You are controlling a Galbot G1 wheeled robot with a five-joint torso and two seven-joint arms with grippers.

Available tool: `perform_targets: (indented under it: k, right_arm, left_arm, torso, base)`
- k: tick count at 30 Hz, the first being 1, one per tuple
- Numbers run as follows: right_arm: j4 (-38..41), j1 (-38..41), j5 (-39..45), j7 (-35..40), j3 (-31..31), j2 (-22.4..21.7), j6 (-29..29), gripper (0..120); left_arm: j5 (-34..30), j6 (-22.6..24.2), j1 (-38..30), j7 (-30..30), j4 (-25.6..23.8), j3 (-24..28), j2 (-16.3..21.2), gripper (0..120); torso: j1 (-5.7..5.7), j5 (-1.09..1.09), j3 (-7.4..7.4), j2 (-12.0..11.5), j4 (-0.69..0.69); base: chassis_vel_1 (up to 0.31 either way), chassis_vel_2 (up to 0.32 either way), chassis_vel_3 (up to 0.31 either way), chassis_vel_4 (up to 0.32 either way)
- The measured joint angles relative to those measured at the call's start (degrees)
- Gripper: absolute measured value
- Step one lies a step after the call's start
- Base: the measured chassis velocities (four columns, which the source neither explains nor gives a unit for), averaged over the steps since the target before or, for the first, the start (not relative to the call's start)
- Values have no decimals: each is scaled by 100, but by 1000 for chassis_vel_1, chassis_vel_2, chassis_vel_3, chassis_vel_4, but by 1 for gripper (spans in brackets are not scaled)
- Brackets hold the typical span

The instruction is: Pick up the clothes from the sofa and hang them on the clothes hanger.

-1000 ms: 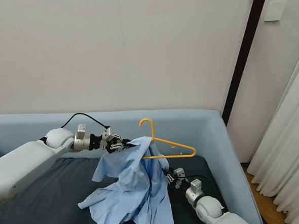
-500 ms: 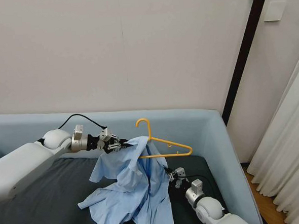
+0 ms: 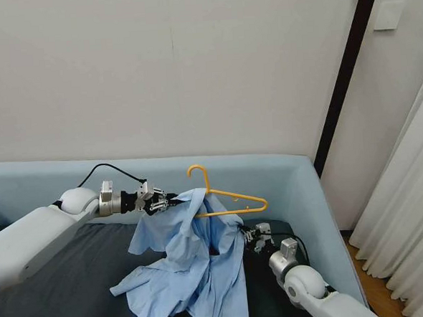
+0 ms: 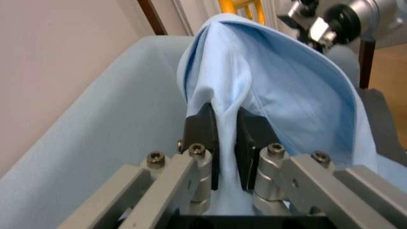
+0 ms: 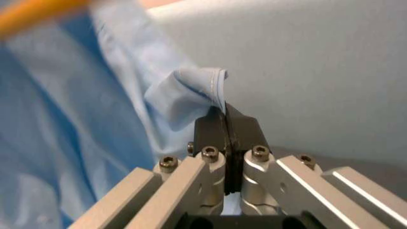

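In the head view I have the pale blue shirt lifted off the sofa. Its upper part is draped over the yellow hanger, and its tail trails onto the dark seat at seven o'clock. My left gripper, at ten o'clock from the cloth's middle, is clamped on a raised fold. The right gripper, at three o'clock, is pinched tight on a hemmed edge.

I judge the fabric to be light, thin and limp, so it should slide easily off the stiff hanger arm, whose bare end points to three o'clock. I think seams, hems or the collar would give the firmest hold, since single layers may slip.
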Motion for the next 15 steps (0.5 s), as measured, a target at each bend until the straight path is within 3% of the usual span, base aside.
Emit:
perform_targets:
  k: [9, 15]
  right_arm:
    - [249, 219, 176, 182, 77, -441, -235, 0]
    - [476, 248, 121, 290, 136, -539, -281, 0]
  left_arm:
    - [344, -184, -27, 718, 400, -227, -13, 7]
    - [725, -281, -131, 787, 626, -276, -78, 7]
  torso:
    - [0, 0, 0, 0, -1]
    - [0, 1, 0, 0, -1]
  base:
    - [0, 0, 0, 0]
    - [0, 0, 0, 0]
